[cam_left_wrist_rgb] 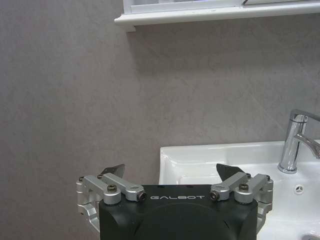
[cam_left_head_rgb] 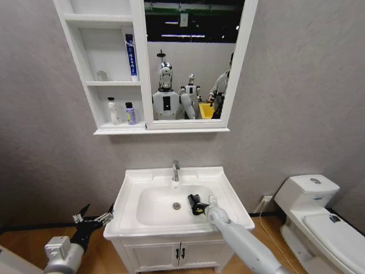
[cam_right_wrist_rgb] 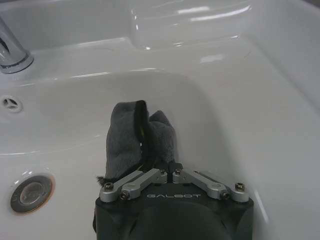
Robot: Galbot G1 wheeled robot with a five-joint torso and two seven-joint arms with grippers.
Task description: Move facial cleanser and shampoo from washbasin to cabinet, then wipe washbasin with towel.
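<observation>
Your left gripper (cam_left_head_rgb: 93, 216) is hanging low, just beside the left edge of the washbasin (cam_left_head_rgb: 132, 181), with its fingers (cam_left_wrist_rgb: 113, 171) spread apart and holding nothing; the word GALBOT is reading clearly in pale letters across its black body in the left wrist view. Above and ahead of it, the cabinet (cam_left_head_rgb: 80, 54) is carrying a tall white-and-blue tube (cam_left_head_rgb: 130, 56) whose print is too small to read, plus a white bottle (cam_left_head_rgb: 114, 111) and a small purple bottle (cam_left_head_rgb: 130, 114) on the lowest shelf. Moving right, your right gripper (cam_left_head_rgb: 197, 204) is reaching into the bowl, just right of the drain (cam_left_head_rgb: 176, 206), with its jaws pinched together on the towel (cam_right_wrist_rgb: 135, 137). You are looking at a dark grey, fuzzy cloth, bunched into upright folds with a yellowish seam showing between them, touching the white bowl wall. GALBOT is showing on this gripper body too.
</observation>
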